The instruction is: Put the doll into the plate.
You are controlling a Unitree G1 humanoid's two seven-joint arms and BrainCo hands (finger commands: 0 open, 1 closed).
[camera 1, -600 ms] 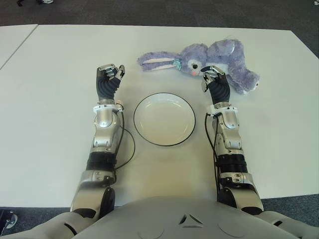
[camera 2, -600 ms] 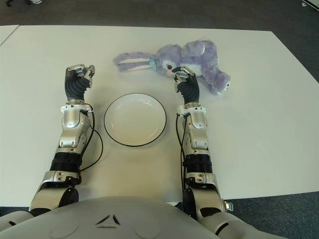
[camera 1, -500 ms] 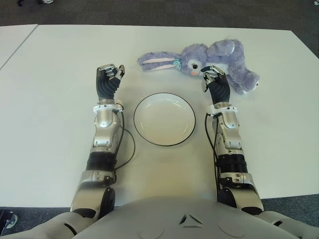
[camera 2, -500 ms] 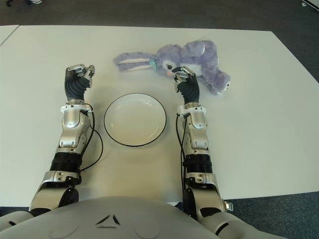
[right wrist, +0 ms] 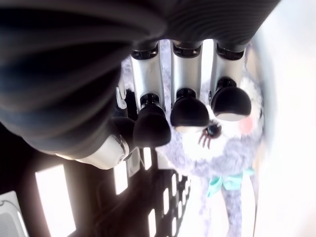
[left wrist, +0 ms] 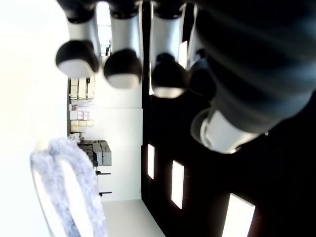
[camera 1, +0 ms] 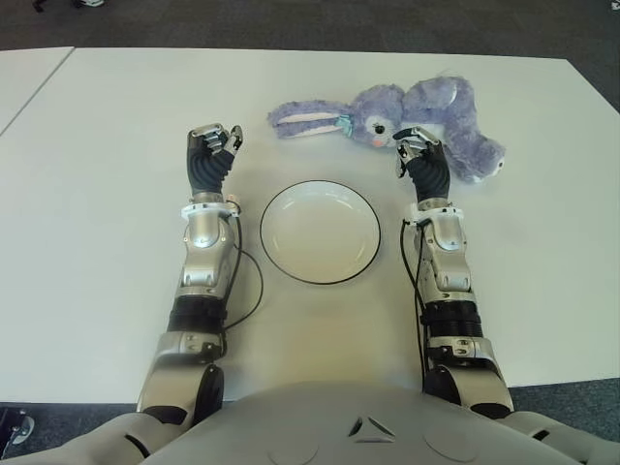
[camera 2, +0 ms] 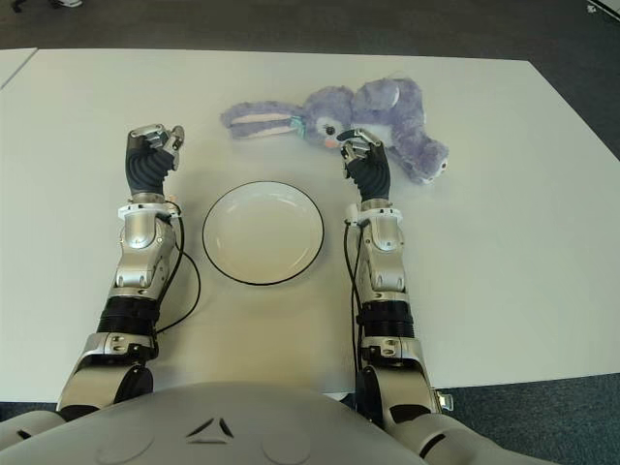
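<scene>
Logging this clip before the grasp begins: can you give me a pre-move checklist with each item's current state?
1. Doll free to be lifted, lying on the table with nothing on it: ok.
2. Plate empty and ready to receive it: ok.
3. Right hand close to the doll, at its head and body: ok.
4. Right hand closed on the doll: not ok; the right wrist view shows the fingers curled in front of the face, holding nothing.
5. Left hand clear of the plate, showing to its left, holding nothing: ok.
6. Path from doll to plate unobstructed: ok.
</scene>
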